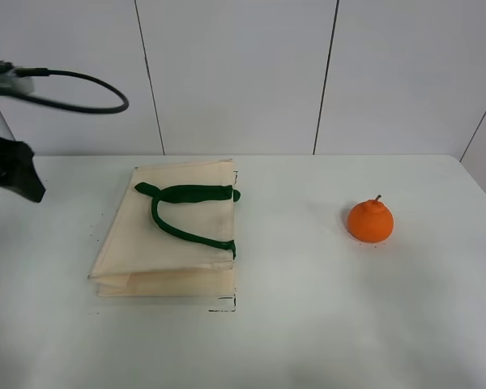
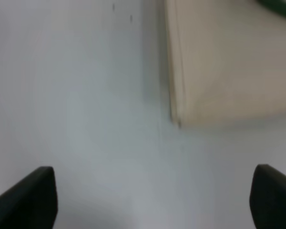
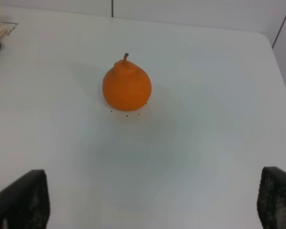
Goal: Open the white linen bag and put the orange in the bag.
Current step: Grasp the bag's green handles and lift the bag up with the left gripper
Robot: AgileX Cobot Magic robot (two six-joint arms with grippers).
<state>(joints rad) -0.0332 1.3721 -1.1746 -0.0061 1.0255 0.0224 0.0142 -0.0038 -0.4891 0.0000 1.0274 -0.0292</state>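
Note:
The white linen bag (image 1: 168,231) lies flat and folded on the left half of the table, its dark green handles (image 1: 186,209) lying on top. The orange (image 1: 370,220) stands upright on the right half, stem up, well apart from the bag. My left gripper (image 1: 16,172) hovers at the far left edge, left of the bag. In the left wrist view it (image 2: 152,200) is open and empty, with a corner of the bag (image 2: 229,67) ahead of it. My right gripper (image 3: 152,202) is open and empty, with the orange (image 3: 127,87) ahead of it. It is out of the high view.
The white table (image 1: 308,324) ends at a white panelled wall (image 1: 243,73) behind. A black cable (image 1: 81,93) loops above the left arm. Small black marks (image 1: 223,306) sit on the table by the bag's near corner.

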